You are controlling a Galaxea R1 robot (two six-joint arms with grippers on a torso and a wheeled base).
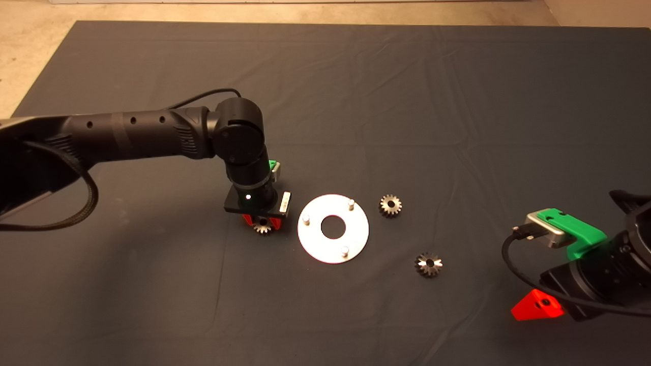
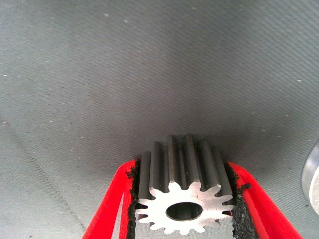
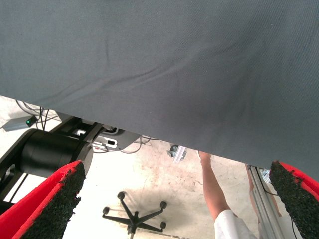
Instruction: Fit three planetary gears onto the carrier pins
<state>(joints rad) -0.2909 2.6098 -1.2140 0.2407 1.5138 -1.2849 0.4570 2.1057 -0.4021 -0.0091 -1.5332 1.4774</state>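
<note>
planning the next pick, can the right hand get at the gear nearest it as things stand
Probably yes. The right hand waits open at the mat's lower right edge, and the nearest gear lies alone on bare mat between it and the plate, nothing over it. The left hand is busy beyond the plate.

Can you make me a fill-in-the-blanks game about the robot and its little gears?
1. The left pincer is shut on one ____.
2. The silver plate has ____ pins standing on it.
3. ____ gears lie loose on the mat.
4. The right pincer is ____.

Missing words: gear; three; Two; open
</note>
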